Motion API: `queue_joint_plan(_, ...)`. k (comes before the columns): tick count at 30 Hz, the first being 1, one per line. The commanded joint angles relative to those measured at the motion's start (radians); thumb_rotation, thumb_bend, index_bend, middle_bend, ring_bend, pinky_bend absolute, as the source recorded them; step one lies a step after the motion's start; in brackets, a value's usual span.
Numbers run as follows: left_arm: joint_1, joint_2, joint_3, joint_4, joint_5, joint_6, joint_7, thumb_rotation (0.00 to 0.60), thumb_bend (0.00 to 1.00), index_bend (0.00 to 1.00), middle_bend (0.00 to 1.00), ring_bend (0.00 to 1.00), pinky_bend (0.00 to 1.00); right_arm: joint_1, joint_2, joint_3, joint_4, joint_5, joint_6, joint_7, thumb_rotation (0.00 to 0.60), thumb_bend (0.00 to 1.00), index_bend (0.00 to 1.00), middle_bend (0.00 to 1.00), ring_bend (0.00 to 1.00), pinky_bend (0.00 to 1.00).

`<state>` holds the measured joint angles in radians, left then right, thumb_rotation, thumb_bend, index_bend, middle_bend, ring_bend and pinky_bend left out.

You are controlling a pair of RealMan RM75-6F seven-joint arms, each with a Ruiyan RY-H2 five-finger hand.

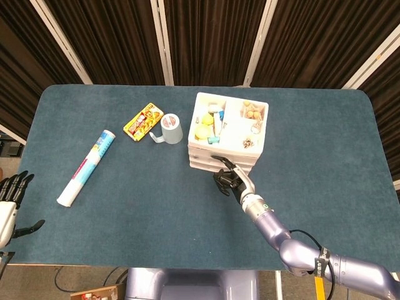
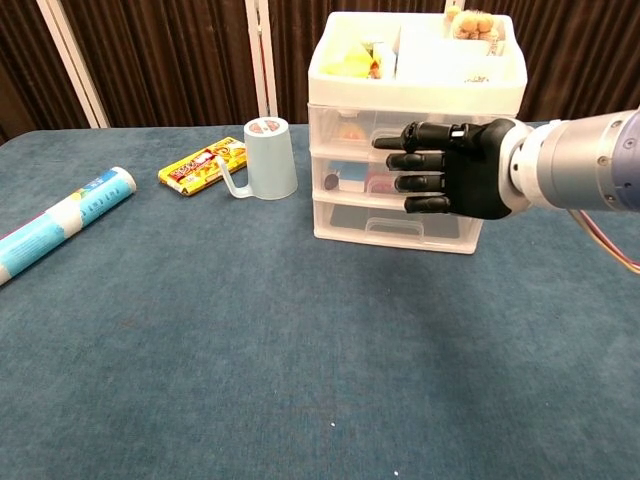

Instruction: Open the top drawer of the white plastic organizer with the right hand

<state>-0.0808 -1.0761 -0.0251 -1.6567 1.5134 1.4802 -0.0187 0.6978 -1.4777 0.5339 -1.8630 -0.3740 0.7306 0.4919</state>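
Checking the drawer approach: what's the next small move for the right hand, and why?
Probably hook the fingertips into the top drawer handle. The right hand lies flat across the organizer front, fingers curled, gripping nothing; all drawers look closed and the unit sits skewed on the table.

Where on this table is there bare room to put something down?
The table's whole near half is bare, from the tube across to the right hand, and so is everything right of the organizer. It is crowded between snack pack, mug and organizer.
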Motion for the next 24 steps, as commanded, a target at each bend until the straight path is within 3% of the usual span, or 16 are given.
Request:
queue_joint_plan(1, 0.0, 0.0, 0.0, 0.0, -0.001, 0.0, -0.001, 0.6, 0.0, 0.0, 0.0, 0.0, 0.05, -0.004, 0.006, -0.005, -0.006, 0.002, -0.008, 0.004, 0.6, 0.85, 0.2, 0.87, 0.82, 0.94)
queue_joint_plan(15, 0.0, -0.003, 0.002, -0.001, 0.006, 0.004, 0.009, 0.6, 0.0, 0.0, 0.0, 0.0, 0.05, -0.058, 0.045, -0.035, -0.07, -0.056, -0.052, 0.04, 0.6, 0.85, 0.21, 0.87, 0.82, 0.93)
queue_joint_plan(20, 0.0, -0.004, 0.001, 0.0, 0.004, 0.004, 0.009, 0.6, 0.0, 0.0, 0.0, 0.0, 0.05, -0.065, 0.054, -0.064, -0.095, -0.082, -0.037, 0.02, 0.6, 0.83, 0.02, 0.85, 0.8, 0.92)
queue_joint_plan(24, 0.0, -0.003, -0.001, 0.002, -0.002, 0.002, 0.005, 0.6, 0.0, 0.0, 0.0, 0.0, 0.05, -0.071, 0.059, -0.102, -0.127, -0.134, 0.003, -0.025, 0.6, 0.78, 0.0, 0.83, 0.79, 0.9)
